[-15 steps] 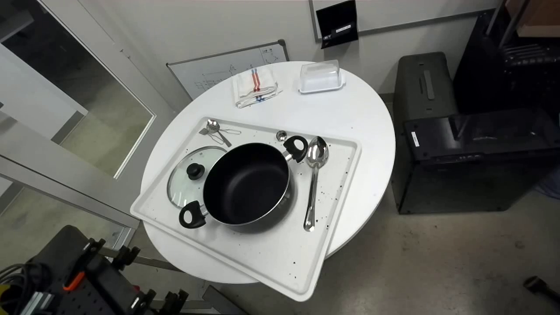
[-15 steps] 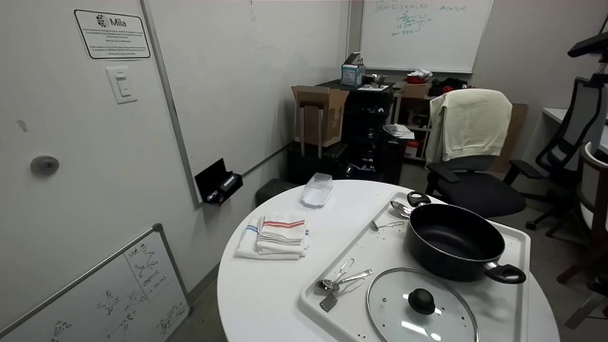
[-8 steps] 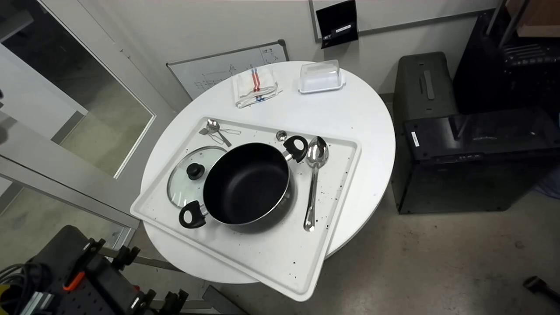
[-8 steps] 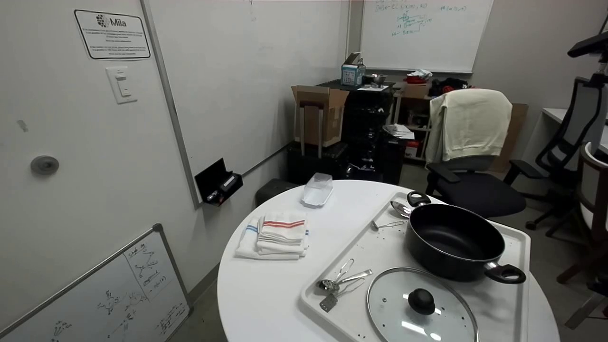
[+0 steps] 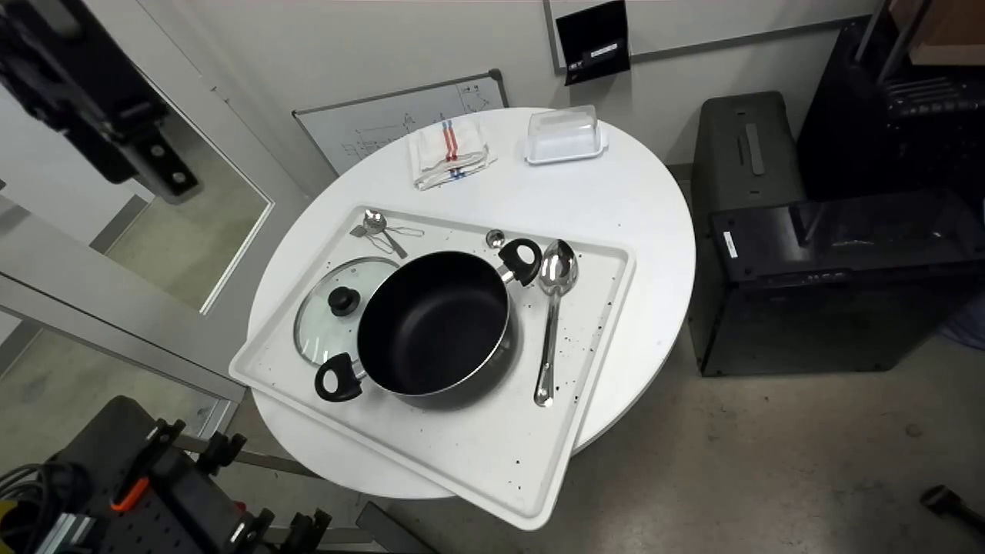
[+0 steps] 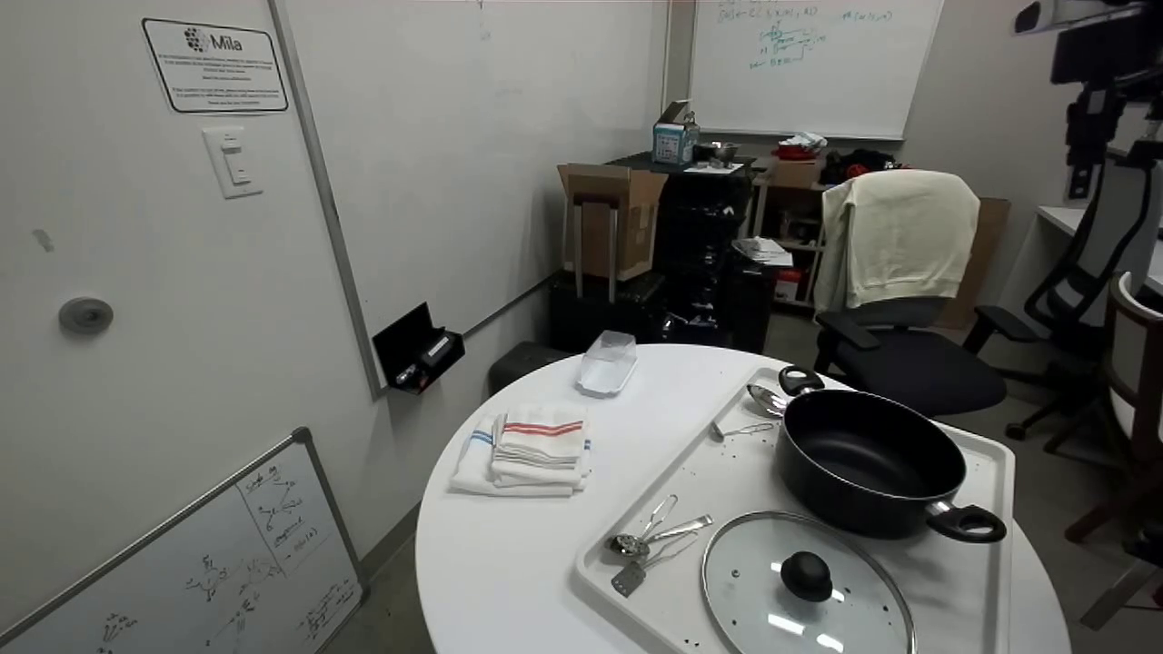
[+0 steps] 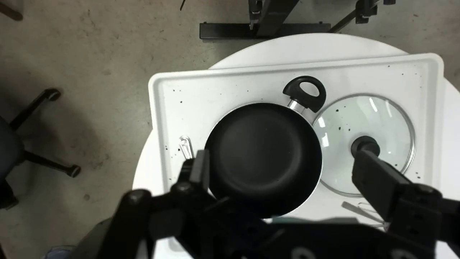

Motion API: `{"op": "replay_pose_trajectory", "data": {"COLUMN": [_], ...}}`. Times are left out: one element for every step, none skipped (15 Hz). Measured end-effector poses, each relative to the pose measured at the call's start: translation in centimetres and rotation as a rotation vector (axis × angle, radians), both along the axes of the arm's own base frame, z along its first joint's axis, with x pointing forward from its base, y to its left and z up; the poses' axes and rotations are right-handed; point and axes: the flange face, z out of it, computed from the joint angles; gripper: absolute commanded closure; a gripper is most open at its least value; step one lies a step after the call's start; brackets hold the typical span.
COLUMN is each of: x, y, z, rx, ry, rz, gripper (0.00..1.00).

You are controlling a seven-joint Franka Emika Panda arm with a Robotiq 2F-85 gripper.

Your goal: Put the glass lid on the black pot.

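Gripper [image 7: 282,167] high up, well apart from everything on the round table [image 5: 616,200]; wrist view shows two fingers [image 7: 375,180] spread wide. Cut off by the frame edge in both exterior views. One black pot [image 7: 258,147], upright on one tray [image 5: 492,438], two side handles [image 5: 352,377]; wrist view shows just one of them, the gripper's dark body covering part of the pot there. One glass lid [image 6: 759,590], lying on the tray just beside the pot, bottom lost to the frame in an exterior view; single knob [image 7: 358,142] on top, overlapped by one finger in the wrist view. Whether lid touches pot, cannot tell. One large spoon [image 5: 550,331], mostly hidden from the wrist view. One small utensil [image 5: 495,238] near the handle by the spoon. Tangle of metal tools [image 6: 629,545] near the lid: three handles counted, heads overlapping, one hard to make out. Past the tray, one covered dish [image 5: 562,137] and a stack of folded towels [image 6: 541,454], number unclear.
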Motion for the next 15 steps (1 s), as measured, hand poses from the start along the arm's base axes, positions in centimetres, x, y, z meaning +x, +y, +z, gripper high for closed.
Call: {"op": "replay_pose_trajectory", "data": {"x": [0.7,1.3,1.9,2.5,3.0,3.5,4.0,4.4,4.8,5.2,5.5,5.7,6.0,6.2,6.4], "y": [0.9,1.8,2.8,3.8,4.8,5.7,6.6,7.5,8.3,9.2,10.0,10.9,11.7,12.6,13.5], "z": [-1.0,-2.1,-3.3,-4.5,-5.9,-7.2,-8.5,-9.8,-11.0,-12.3,-13.6,-14.8,-16.0,-17.1,-18.1], "rx": [0.002,0.006,0.01,0.015,0.021,0.027,0.031,0.034,0.031,0.021,0.009,-0.005,-0.017,-0.027,-0.036], "ry": [0.012,0.024,0.039,0.057,0.073,0.09,0.104,0.115,0.124,0.132,0.138,0.141,0.142,0.14,0.137], "rz": [0.047,0.095,0.148,0.199,0.252,0.299,0.346,0.391,0.435,0.478,0.518,0.557,0.596,0.635,0.672], "gripper": [0.0,0.0,0.0,0.0,0.0,0.0,0.0,0.0,0.0,0.0,0.0,0.0,0.0,0.0,0.0]}}
